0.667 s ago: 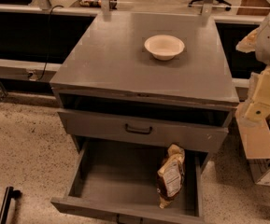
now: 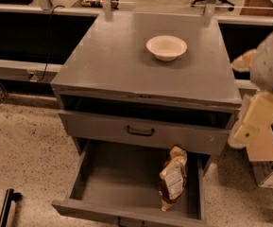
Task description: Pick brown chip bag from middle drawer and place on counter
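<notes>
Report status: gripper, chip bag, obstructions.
Gripper right of counter's front corner, apart from brown chip bag. Bag lies in open middle drawer, right side. White bowl on counter; nothing covers the bag.

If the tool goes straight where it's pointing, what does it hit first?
Probably the right wall of the middle drawer: the tool, right of the cabinet, points down-left. Depth unclear; it might reach the floor.
</notes>
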Tool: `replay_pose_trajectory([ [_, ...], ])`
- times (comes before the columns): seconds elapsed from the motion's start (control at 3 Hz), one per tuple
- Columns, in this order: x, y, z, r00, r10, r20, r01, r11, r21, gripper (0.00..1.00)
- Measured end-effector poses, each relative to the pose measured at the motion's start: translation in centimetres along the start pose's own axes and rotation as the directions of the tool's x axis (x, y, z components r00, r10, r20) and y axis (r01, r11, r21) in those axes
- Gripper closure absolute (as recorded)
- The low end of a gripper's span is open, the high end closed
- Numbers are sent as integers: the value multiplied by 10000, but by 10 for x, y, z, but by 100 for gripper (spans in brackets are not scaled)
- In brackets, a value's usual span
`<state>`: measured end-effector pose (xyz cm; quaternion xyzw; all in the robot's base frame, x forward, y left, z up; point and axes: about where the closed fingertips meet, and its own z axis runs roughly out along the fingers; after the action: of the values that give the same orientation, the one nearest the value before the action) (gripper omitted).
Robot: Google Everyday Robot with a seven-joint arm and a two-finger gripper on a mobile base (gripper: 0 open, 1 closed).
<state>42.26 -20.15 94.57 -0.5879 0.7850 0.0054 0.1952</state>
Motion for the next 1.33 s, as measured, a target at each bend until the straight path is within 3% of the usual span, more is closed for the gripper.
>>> replay_pose_trajectory([
  [0.33, 0, 44, 45, 9873, 618, 1460, -561, 9975, -434, 0],
  [0.67, 13, 60, 59, 9691, 1511, 1949, -1444, 9883, -482, 0],
  [1.0, 21, 52, 84, 9428, 2416, 2296, -2318, 9703, -689, 0],
  [1.33, 40, 66, 150, 8705, 3778, 3154, -3499, 9258, -1431, 0],
])
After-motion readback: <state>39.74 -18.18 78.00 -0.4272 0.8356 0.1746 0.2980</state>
